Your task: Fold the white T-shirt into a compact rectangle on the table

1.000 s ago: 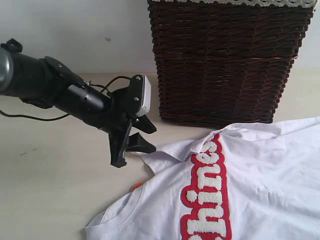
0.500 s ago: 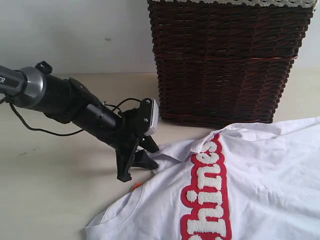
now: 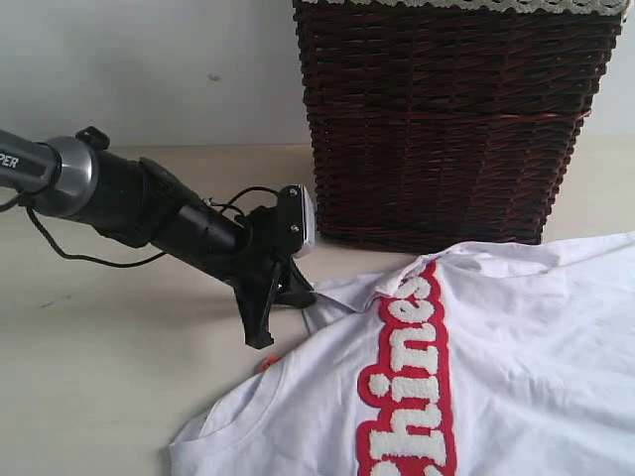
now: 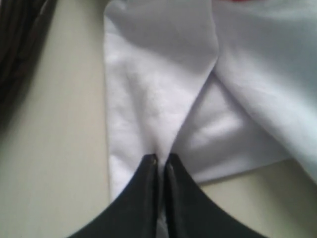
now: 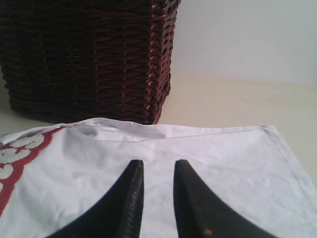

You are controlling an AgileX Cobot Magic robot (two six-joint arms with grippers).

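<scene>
The white T-shirt (image 3: 516,357) lies spread on the table (image 3: 99,377), its fuzzy white letters outlined in red (image 3: 412,377) running across the chest. A small orange tag (image 3: 268,363) peeks out by the collar. My left gripper (image 3: 283,309) is down at the tip of the sleeve nearest the basket. In the left wrist view that gripper (image 4: 161,158) is shut, with a pinch of the white T-shirt (image 4: 158,99) between its tips. My right gripper (image 5: 157,166) hovers open over a flat part of the shirt (image 5: 208,144), with nothing between its fingers.
A tall dark brown wicker basket (image 3: 446,119) (image 5: 84,54) stands on the table just behind the shirt, close to both grippers. A pale wall rises behind it. Bare table stretches left of the shirt under the left arm.
The left arm came down and right onto the sleeve tip, and its jaws closed on the cloth. The sleeve edge bunched slightly. The right gripper's opening is unchanged.
</scene>
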